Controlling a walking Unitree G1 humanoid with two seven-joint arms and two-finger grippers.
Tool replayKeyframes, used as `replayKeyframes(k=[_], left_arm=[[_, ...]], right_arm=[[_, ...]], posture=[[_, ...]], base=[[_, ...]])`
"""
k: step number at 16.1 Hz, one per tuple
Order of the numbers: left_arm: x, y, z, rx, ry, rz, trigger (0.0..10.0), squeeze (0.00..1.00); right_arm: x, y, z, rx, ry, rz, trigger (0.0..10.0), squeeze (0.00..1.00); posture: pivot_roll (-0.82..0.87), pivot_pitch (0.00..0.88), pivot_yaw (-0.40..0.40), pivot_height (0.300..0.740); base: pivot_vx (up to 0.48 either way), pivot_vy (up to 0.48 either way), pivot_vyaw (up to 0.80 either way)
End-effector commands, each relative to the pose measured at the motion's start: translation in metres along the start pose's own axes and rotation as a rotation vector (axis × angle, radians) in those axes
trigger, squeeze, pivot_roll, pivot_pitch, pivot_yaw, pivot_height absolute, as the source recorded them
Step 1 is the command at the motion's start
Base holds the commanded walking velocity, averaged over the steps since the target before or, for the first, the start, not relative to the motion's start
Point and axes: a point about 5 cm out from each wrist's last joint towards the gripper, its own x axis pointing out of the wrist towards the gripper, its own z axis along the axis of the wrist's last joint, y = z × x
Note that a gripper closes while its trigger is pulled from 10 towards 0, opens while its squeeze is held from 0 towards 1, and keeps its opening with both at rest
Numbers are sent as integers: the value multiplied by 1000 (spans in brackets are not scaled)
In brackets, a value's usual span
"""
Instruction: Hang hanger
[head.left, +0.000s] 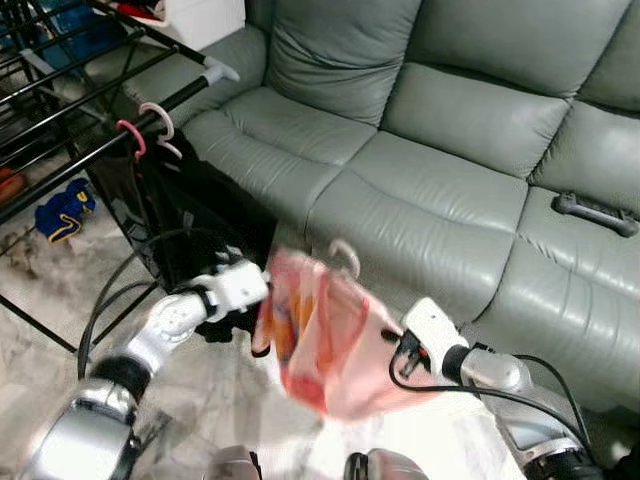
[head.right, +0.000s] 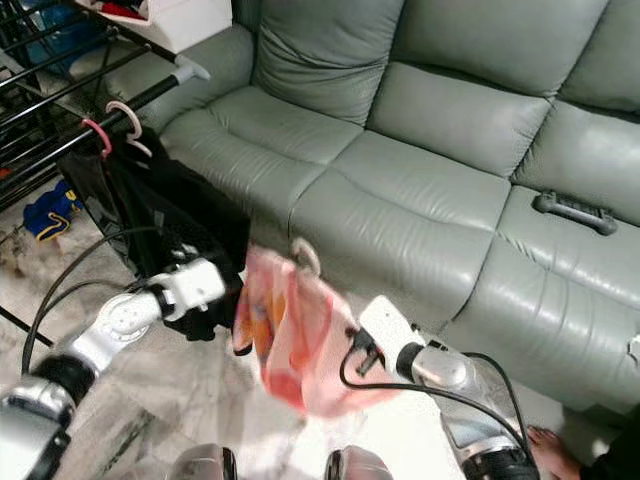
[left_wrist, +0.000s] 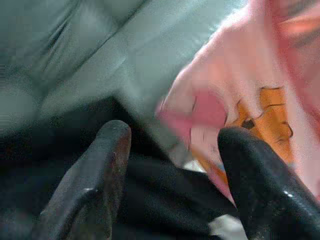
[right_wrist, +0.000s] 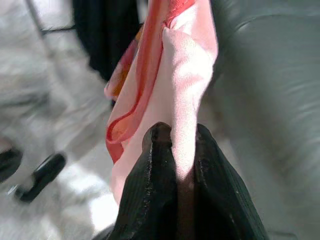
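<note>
Cloth is what we are really carrying: a pink garment (head.left: 325, 345) draped over a hanger, whose pale hook (head.left: 346, 256) pokes up above it, held in the air in front of the grey sofa (head.left: 440, 150); the drying rack's dark rail (head.left: 120, 125) stands well to our left, with other hangers (head.left: 145, 125) and a black garment (head.left: 195, 225) already on it. Our right gripper (right_wrist: 176, 145) has its fingers pressed together on a fold of the pink fabric; our left gripper (left_wrist: 172, 165) is spread wide, just beside the garment's other edge, gripping nothing. We judge the load light, soft and floppy; fabric may slide off the hanger, and a pinch on cloth alone steers the hook poorly; better to take the stiff hanger near its hook with the left.
</note>
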Motion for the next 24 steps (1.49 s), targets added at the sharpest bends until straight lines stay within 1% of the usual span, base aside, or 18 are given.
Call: replayKeyframes(k=[1,3,4,5,6,7,9,11,13,14,15,16,17,18,19,21,23,24], left_arm=[[-6,5,-11,-149,46,131,10000,1000],[-8,10,-13,-312,46,276,10000,1000],[-12,11,-10,-408,14,378,10000,1000],[-14,10,-9,-443,1,414,10000,1000],[-17,5,-5,-453,-25,416,10000,0],[-17,5,-4,-461,-32,416,10000,0],[-17,6,-2,-482,-30,426,10000,0],[-16,11,4,-489,-27,451,10000,0],[-17,12,7,-487,-28,464,10000,0],[-17,13,8,-481,-26,480,10000,0],[-18,16,8,-479,-18,511,10000,0],[-18,16,8,-481,-17,509,10000,0],[-18,17,9,-478,-19,508,10000,0],[-18,17,9,-479,-17,511,10000,0],[-18,17,10,-484,-14,515,10000,0],[-16,17,12,-481,-12,521,10000,0],[-16,19,12,-476,-7,540,10000,0],[-17,19,11,-475,-3,545,10000,0]], right_arm=[[-2,-6,14,8,-78,-79,0,0],[0,-6,24,34,-141,-132,0,0],[2,-3,34,41,-199,-162,0,0],[3,0,39,41,-229,-175,4549,0],[4,9,53,8,-299,-152,10000,0],[6,14,55,3,-305,-138,10000,0],[7,19,54,3,-309,-124,10000,0],[5,20,58,-19,-327,-120,10000,0],[3,21,59,-27,-336,-127,10000,0],[1,24,60,-51,-343,-121,10000,0],[-3,30,63,-118,-353,-95,10000,0],[-5,34,64,-156,-363,-78,10000,0],[-9,37,64,-190,-369,-59,10000,0],[-10,39,63,-198,-370,-45,10000,0],[-9,40,61,-195,-366,-35,10000,0],[-7,42,65,-158,-377,-8,10000,0],[-7,53,69,-131,-382,77,10000,0],[-6,55,68,-120,-378,94,10000,0]], posture=[[-77,68,-2,740],[-73,68,-8,740],[-70,69,-9,740],[-67,69,-11,740],[-67,69,-11,740],[-67,69,-11,740],[-67,69,-11,740],[-63,67,-10,740],[-61,63,-15,740],[-58,63,-18,740],[-58,63,-18,740],[-55,63,-20,740],[-56,62,-20,740],[-56,62,-20,740],[-61,60,-19,740],[-58,59,-18,740],[-53,58,-20,740],[-53,58,-20,740]], base=[[0,0,0],[0,0,0],[0,0,0],[0,0,0],[0,0,800],[0,0,800],[0,0,800],[0,0,800],[0,0,800],[0,0,800],[0,0,800],[0,0,800],[0,0,800],[0,0,800],[0,0,800],[0,0,800],[0,0,800],[0,0,800]])
